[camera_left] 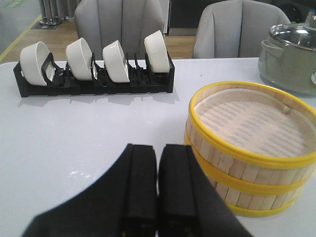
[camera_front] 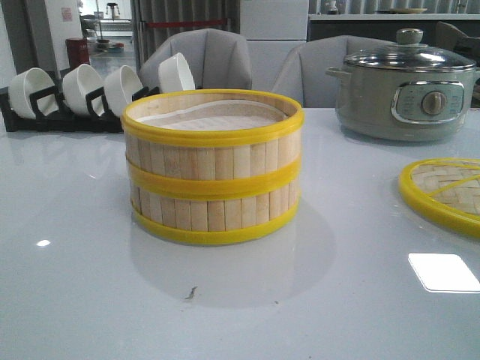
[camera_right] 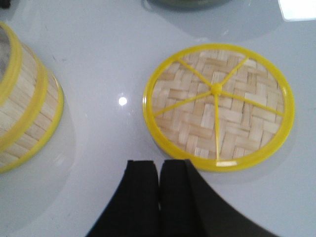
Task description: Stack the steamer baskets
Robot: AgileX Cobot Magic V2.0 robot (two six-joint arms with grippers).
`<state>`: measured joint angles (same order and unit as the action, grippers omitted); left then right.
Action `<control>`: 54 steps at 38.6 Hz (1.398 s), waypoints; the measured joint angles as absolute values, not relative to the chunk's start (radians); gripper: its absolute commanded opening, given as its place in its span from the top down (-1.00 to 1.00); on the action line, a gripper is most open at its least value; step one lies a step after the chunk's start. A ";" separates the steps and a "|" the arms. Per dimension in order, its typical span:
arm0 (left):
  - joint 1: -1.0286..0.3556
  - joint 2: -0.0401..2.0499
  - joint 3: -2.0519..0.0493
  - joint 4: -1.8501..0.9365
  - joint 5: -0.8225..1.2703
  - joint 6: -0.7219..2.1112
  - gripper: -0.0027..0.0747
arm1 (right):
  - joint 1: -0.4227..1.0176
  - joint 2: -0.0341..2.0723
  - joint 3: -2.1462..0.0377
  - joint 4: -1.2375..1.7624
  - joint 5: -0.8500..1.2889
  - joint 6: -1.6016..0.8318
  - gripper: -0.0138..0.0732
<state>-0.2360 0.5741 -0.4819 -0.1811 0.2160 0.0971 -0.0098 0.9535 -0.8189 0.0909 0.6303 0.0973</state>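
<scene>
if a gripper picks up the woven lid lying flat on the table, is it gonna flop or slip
The lid probably stays stiff: its yellow rim and spokes frame the woven panel. It looks light, being thin and flat. It lies flush on a glossy table, so it may slide when nudged, and getting fingers under the rim could be awkward.

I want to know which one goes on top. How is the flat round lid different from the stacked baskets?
The lid is flat and low; the baskets stand tall, one on the other. The lid has crisscross woven strips with yellow spokes and a middle knob; the baskets have upright slat walls and a white liner inside. The lid lies alone off to the right; the baskets sit mid-table. Both are round, bamboo-colored, with yellow rims.
</scene>
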 measured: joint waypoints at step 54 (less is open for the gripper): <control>-0.236 0.574 -0.482 -0.181 0.215 0.097 0.70 | -0.112 1.828 -1.317 0.000 0.647 0.063 -0.17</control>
